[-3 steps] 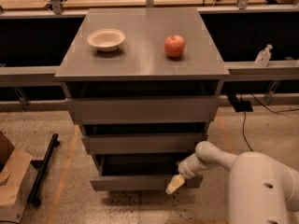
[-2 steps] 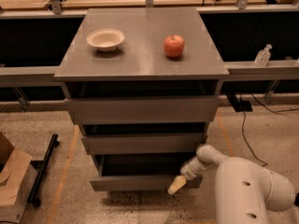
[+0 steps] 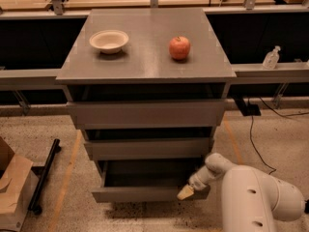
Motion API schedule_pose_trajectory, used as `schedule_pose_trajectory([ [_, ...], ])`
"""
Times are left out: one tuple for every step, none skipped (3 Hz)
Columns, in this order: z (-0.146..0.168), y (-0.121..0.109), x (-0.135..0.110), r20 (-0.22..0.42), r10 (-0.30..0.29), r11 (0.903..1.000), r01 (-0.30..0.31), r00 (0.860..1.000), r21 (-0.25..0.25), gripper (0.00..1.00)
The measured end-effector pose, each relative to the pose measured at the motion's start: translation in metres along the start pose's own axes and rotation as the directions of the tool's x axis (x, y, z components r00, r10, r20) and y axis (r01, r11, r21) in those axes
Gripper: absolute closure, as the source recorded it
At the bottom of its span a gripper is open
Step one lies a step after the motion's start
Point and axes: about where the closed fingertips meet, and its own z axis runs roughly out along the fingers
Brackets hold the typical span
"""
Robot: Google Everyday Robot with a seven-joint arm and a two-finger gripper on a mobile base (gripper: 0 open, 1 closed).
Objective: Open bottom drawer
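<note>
Camera view: since a second ago the white arm's bulk has swung in closer to the cabinet. The bottom drawer (image 3: 140, 194), lowest of three, sits part-open with its front running left–right. The claw (image 3: 186, 192) is at that front's right end, its grip not discernible; the bowl (image 3: 109, 40) and apple (image 3: 179, 48) sit up on the worktop (image 3: 145, 66), and the black bar (image 3: 44, 175) lies well left.

The hand (image 3: 186, 192) sits at the right end of the bottom drawer (image 3: 140, 194) front and covers that corner; whether it touches the front cannot be told. Drawer interior mostly hidden: the rear part lies under the middle drawer (image 3: 147, 148), the rest is in deep shadow, contents not discernible. The arm (image 3: 256, 199), right of the bottom drawer, is cut by the lower and right edges. One cardboard box (image 3: 12, 192), far left of the bottom drawer, is cut by the left and lower edges. Small bottle (image 3: 271, 58), above and right of the bottom drawer: label unreadable.
</note>
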Motion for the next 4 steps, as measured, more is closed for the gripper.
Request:
schedule_pose_trajectory([
  [0.0, 0.0, 0.0, 0.0, 0.0, 1.0, 0.0, 1.0, 0.0, 0.69],
  [-0.004, 0.023, 0.015, -0.016, 0.045, 0.9986, -0.046, 0.999, -0.027, 0.93],
  [0.011, 0.062, 0.038, -0.063, 0.065, 0.9927, -0.071, 0.996, -0.098, 0.86],
  [0.01, 0.063, 0.037, -0.063, 0.065, 0.9927, -0.071, 0.996, -0.098, 0.64],
])
